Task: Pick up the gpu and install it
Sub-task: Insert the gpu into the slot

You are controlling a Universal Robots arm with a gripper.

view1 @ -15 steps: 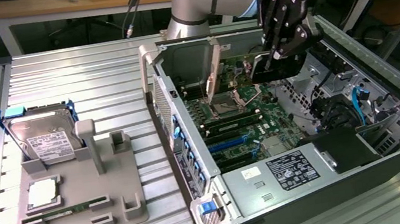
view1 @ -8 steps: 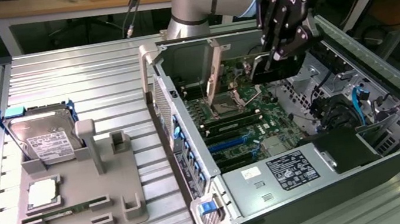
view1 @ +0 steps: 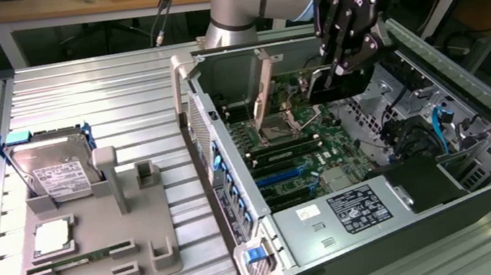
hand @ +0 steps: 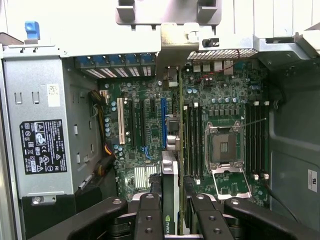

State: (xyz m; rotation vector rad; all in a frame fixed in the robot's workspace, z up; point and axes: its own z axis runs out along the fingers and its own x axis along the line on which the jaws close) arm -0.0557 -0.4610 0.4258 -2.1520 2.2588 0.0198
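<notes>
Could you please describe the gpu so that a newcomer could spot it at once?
Look inside the open computer case, just above the motherboard. There the gripper clamps the gpu, a thin card seen edge-on. Unlike everything seated on the board, it hangs free between the fingers.

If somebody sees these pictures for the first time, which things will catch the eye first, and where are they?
The dark tool grips the gpu edge-on above the green motherboard inside the open computer case. On the board, the open processor socket shines silver. At the exterior view's left, a hard drive with a white label stands in a grey holder.
</notes>
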